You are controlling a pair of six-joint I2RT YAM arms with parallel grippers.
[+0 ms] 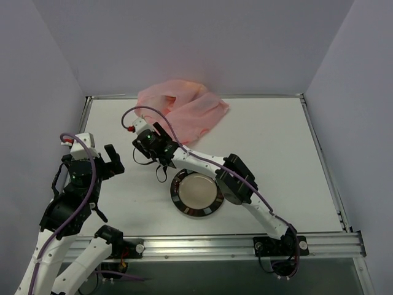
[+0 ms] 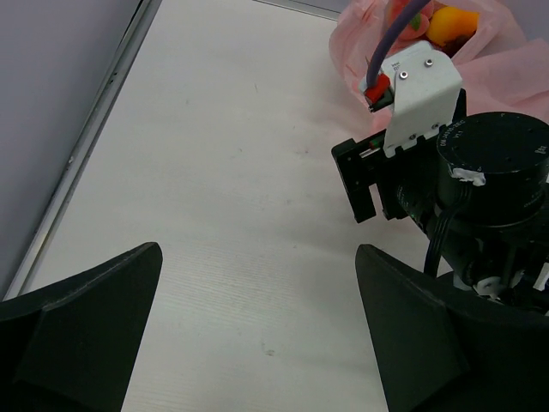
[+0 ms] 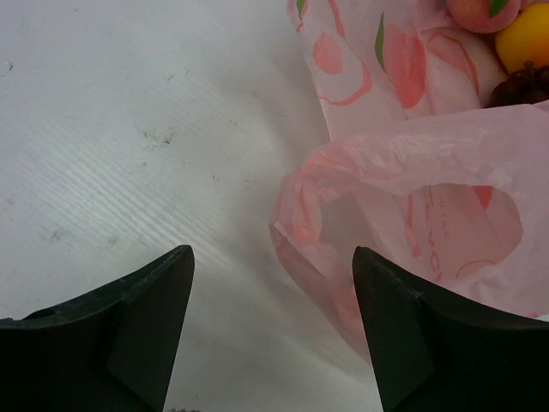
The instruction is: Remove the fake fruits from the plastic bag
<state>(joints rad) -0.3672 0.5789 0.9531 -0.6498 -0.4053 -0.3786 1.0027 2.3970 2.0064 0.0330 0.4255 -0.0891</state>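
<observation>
Standing beside the rig, one sees first the white table, and on it the plastic bag, lying crumpled at about twelve o'clock, close to the back wall. The round dish sits at six o'clock, near the arm bases. I judge it is placed there as the spot to receive the fruits, on the short way back from the bag. The right arm stretches from five o'clock across the middle, so that the right gripper hangs low just before the bag. Its jaws are spread wide and hold nothing, and a loop handle of the bag lies just ahead of them. It seems lined up to reach inside. The left gripper hovers at nine o'clock above bare table, jaws also spread and empty, probably kept aside so the two do not collide. The fruits are not yet out. At one o'clock in the right wrist view the peach, the mango and the grape bunch lie close together in the bag.
</observation>
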